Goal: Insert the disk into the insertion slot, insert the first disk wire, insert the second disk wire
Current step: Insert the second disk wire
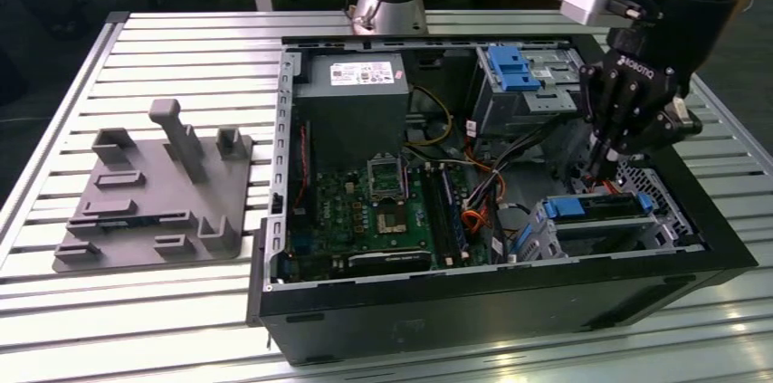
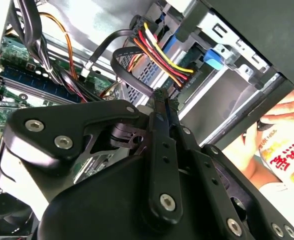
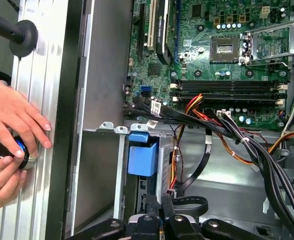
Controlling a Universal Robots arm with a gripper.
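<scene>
The open computer case point(image 1: 508, 247) lay on its side on a slatted metal table point(image 1: 181, 311), with a grey plastic fixture point(image 1: 151, 193) well apart from it toward the exterior view's left. The disk point(image 1: 598, 209), its blue carrier handle showing, sat inside the insertion slot point(image 1: 658, 231), the low perforated cage at the near corner of the case on the exterior view's right. The taller grey cage point(image 1: 526, 84) with its blue clip stood farther back on that side. The gripper point(image 1: 600, 173) hung just above the far end of the disk, its fingers point(image 2: 162, 107) drawn together to a narrow gap at the tips. In the second wrist view those tips pointed at a bundle of red, yellow and black wires point(image 2: 159, 50) and a flat black cable point(image 2: 129, 75) running toward the cage, though whether the tips pinched anything could not be told. In the first wrist view the blue handle point(image 3: 143, 157) lay just beyond the fingertips, with black cables crossing near the motherboard point(image 3: 222, 45). A person's hands point(image 3: 12, 145) rested on the table outside the case wall, holding a small round object point(image 3: 14, 152).
</scene>
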